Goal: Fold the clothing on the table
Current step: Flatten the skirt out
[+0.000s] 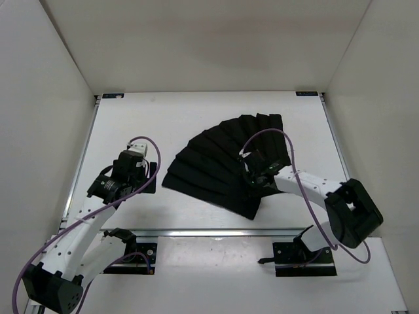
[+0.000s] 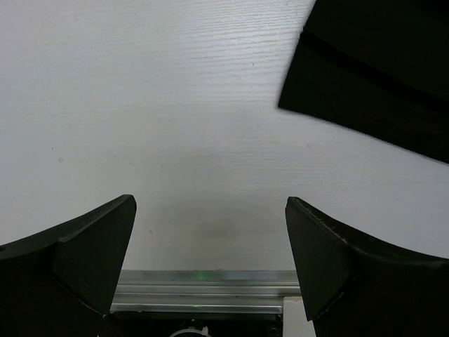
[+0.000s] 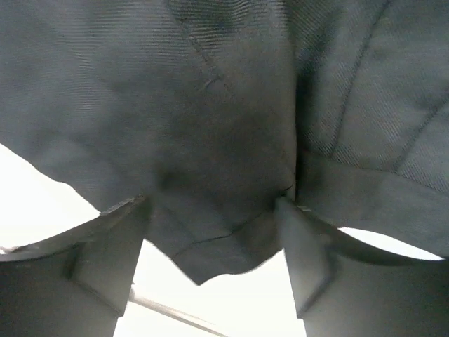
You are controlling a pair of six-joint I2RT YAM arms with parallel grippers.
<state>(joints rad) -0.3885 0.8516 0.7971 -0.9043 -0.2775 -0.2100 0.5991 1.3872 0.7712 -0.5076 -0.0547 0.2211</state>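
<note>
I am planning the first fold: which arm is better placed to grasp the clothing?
Probably the right. The right gripper is open directly over the clothing; the left gripper is open over bare table, beside the clothing's corner.

two white arms [image 1: 85,239] with black joints (purple cables [image 1: 143,137] looping along each).

I see my left gripper [image 2: 210,210] spread wide over the white table [image 2: 140,105]; the clothing [image 2: 379,70] lies upper right, clear of it.
</note>
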